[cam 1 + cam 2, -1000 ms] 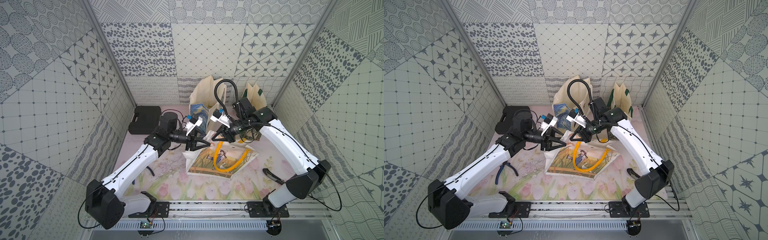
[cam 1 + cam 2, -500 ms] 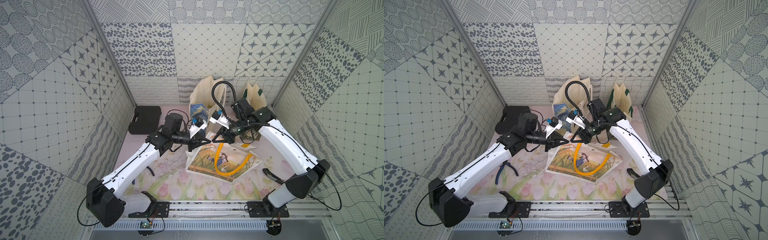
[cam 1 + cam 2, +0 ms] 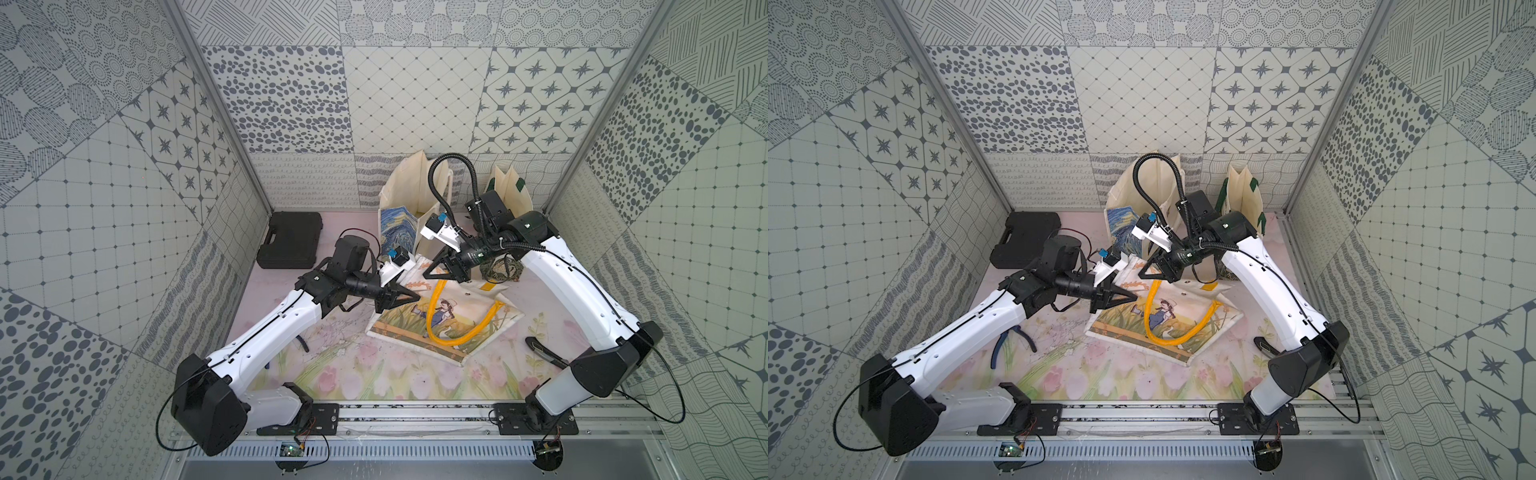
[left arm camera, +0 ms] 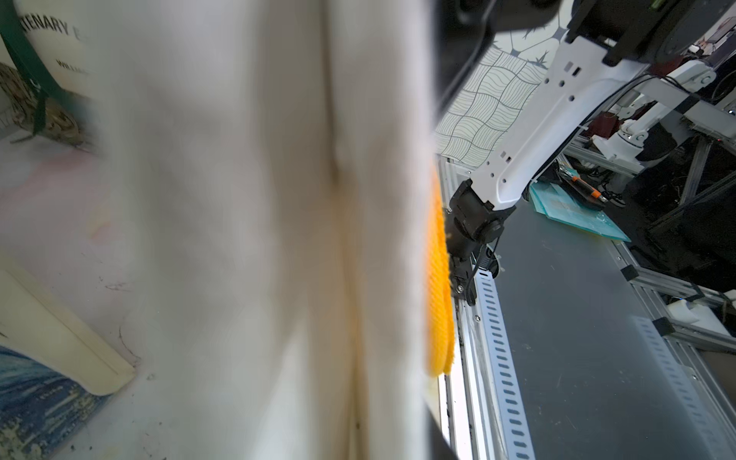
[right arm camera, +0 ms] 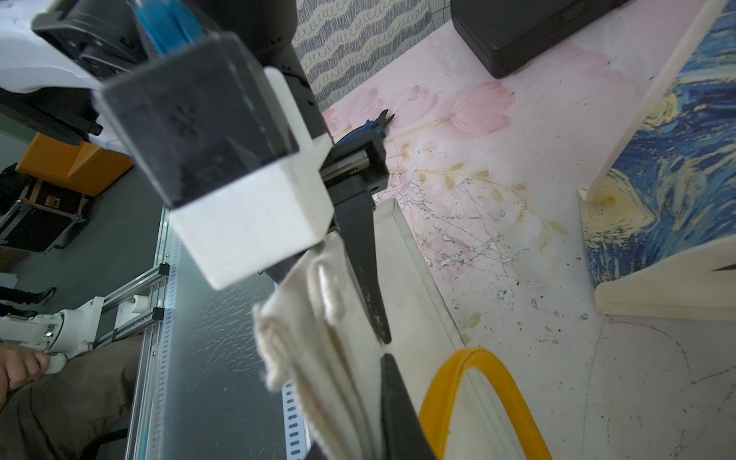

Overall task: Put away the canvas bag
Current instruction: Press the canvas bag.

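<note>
Canvas bag (image 3: 446, 311) laid mid-table, far edge lifted. Right gripper (image 3: 428, 274) clamped on that edge. Left gripper (image 3: 415, 298) at left corner, grip hidden by blur, possibly loose. Risk: corner dropped if pulled unevenly, yellow handles (image 3: 449, 342) snagged.

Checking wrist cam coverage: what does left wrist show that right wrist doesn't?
Left wrist only: the green-strapped bag and the right arm. Right wrist only: the black case, the blue pliers, and the left gripper, jaws part open by the canvas bag at its folded edge. Both: the canvas bag's cloth, its yellow handle, the blue painted bag and the pink mat.
</note>
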Controlling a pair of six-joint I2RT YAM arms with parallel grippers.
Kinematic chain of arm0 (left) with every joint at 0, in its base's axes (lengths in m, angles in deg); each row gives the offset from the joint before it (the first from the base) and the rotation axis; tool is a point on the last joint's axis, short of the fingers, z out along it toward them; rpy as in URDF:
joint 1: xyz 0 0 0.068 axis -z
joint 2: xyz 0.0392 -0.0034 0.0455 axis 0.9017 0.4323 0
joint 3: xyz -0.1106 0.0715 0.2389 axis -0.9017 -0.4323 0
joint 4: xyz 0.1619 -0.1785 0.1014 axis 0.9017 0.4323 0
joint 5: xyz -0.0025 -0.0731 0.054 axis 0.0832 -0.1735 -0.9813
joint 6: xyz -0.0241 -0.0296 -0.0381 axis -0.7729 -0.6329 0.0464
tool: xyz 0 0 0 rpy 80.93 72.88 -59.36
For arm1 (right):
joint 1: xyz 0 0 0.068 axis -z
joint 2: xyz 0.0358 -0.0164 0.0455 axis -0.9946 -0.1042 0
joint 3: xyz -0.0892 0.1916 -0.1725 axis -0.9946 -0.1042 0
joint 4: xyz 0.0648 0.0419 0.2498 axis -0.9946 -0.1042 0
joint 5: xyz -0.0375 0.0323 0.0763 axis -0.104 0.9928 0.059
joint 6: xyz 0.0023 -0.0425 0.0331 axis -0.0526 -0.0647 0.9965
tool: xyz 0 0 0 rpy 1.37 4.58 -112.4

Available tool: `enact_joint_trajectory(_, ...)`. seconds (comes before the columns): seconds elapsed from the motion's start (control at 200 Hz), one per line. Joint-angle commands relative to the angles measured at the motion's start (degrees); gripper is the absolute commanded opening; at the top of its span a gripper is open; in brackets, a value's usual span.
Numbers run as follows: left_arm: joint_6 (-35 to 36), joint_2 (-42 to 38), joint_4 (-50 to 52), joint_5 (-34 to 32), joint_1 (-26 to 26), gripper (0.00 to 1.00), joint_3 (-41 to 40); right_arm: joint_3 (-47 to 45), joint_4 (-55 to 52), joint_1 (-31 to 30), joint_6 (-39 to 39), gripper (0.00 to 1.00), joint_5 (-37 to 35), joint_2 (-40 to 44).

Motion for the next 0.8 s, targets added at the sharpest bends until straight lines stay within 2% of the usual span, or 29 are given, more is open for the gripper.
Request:
enact_joint_trajectory(0.0, 0.5, -0.7, 5.5, 0.1, 0.5, 0.29, -1.3, 3.6, 7.4, 1.8, 0.7, 0.0, 4.8, 3.0)
enact_joint_trajectory(0.04, 0.6, -0.8, 5.6, 0.3, 0.6, 0.18, -1.3, 3.5, 7.3, 2.3, 0.6, 0.0, 4.6, 3.3)
enact_joint_trajectory(0.07, 0.8, -0.7, 5.7, 0.5, 0.5, 0.0, -1.3, 3.5, 7.3, 2.7, 0.6, 0.0, 4.5, 3.5)
enact_joint_trajectory(0.27, 0.8, -0.2, 6.2, 2.6, 0.5, 0.0, -1.3, 2.7, 8.0, 4.9, 0.9, 0.0, 4.1, 4.8)
enact_joint_trajectory(0.35, -0.1, -0.4, 5.5, 1.9, 0.5, 0.26, -1.6, 2.2, 8.3, 5.3, 0.9, 0.0, 4.1, 5.2)
enact_joint_trajectory(0.41, -0.6, -0.5, 4.8, 1.2, 0.6, 0.31, -1.9, 1.7, 8.7, 5.6, 1.0, 0.0, 3.9, 5.6)
enact_joint_trajectory(0.455, -0.8, -0.6, 4.3, 0.9, 0.5, 0.31, -2.1, 1.3, 8.9, 6.0, 1.1, 0.0, 3.8, 5.8)
enact_joint_trajectory(0.485, -0.8, -0.6, 4.2, 0.9, 0.5, 0.28, -2.3, 1.0, 9.1, 6.1, 1.1, 0.0, 3.7, 5.9)
enact_joint_trajectory(0.52, -0.8, -0.6, 4.2, 0.8, 0.6, 0.18, -2.4, 0.7, 9.4, 6.3, 1.2, 0.0, 3.7, 6.1)
enact_joint_trajectory(0.555, -0.8, -0.5, 4.4, 0.7, 0.5, 0.0, -2.3, 0.4, 9.8, 6.7, 1.4, 0.0, 3.6, 6.3)
enact_joint_trajectory(0.74, -1.0, -0.2, 5.2, 1.9, 0.5, 0.0, -2.8, -0.1, 10.0, 7.6, 1.5, 0.0, 3.5, 7.0)
enact_joint_trajectory(0.795, -1.5, -0.5, 5.1, 1.3, 0.6, 0.2, -2.9, -0.3, 10.2, 7.8, 1.6, 0.0, 3.4, 7.3)
